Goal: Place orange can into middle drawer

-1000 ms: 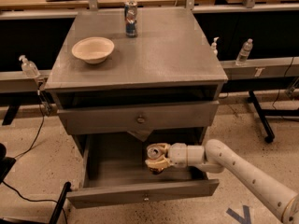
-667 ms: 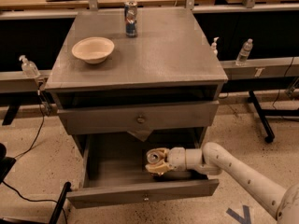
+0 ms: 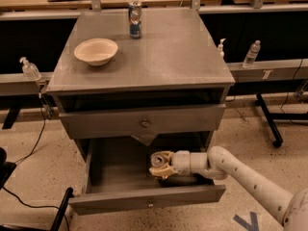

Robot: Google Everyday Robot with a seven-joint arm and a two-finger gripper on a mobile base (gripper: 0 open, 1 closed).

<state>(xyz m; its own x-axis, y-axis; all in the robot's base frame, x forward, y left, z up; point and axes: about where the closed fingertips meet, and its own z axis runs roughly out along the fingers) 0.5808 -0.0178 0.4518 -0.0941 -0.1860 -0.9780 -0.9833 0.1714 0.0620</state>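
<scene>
The white, jointed robot arm (image 3: pixel 250 177) is reaching in from the lower right with its forearm nearly level. Its pale two-finger gripper (image 3: pixel 159 167) is sitting inside the open grey metal middle drawer (image 3: pixel 144 200), clasping the silver-topped orange can (image 3: pixel 157 157).

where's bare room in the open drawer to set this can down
Left half of the drawer, between its left wall and the can, is bare. The right side is crowded: the gripper holds the can there.

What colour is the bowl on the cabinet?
The bowl is cream, camera view. The gripper holds the orange can inside the middle drawer.
</scene>
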